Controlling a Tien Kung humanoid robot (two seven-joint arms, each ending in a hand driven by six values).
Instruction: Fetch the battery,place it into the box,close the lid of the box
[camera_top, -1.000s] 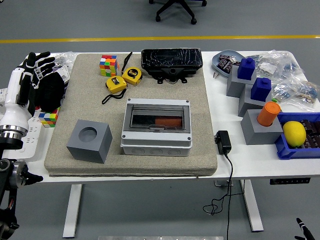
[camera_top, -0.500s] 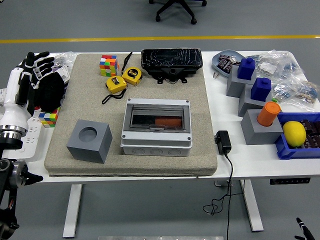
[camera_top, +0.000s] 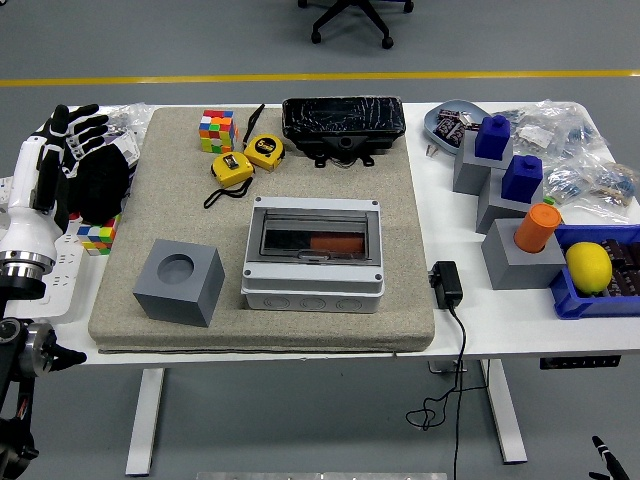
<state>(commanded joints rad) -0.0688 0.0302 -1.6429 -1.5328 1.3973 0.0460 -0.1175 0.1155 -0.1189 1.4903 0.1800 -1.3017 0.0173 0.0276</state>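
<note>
The grey box (camera_top: 313, 290) stands on the beige mat (camera_top: 400, 200) at the table's middle. Its clear lid (camera_top: 314, 235) lies flat and shut. The orange battery (camera_top: 335, 243) shows through the lid, lying inside the box. My left hand (camera_top: 72, 128) is raised at the table's far left edge, well away from the box, with its fingers spread and holding nothing. Only a black tip of my right hand (camera_top: 606, 457) shows at the bottom right corner, below the table.
On the mat are a grey cube with a round hole (camera_top: 180, 282), two yellow tape measures (camera_top: 250, 158), a colour cube (camera_top: 216, 131) and a black case (camera_top: 343, 122). A power adapter (camera_top: 446, 282), grey blocks and a blue bin with a lemon (camera_top: 588, 267) sit right.
My left hand has stayed still at the table's edge. The box, lid and battery have not moved.
</note>
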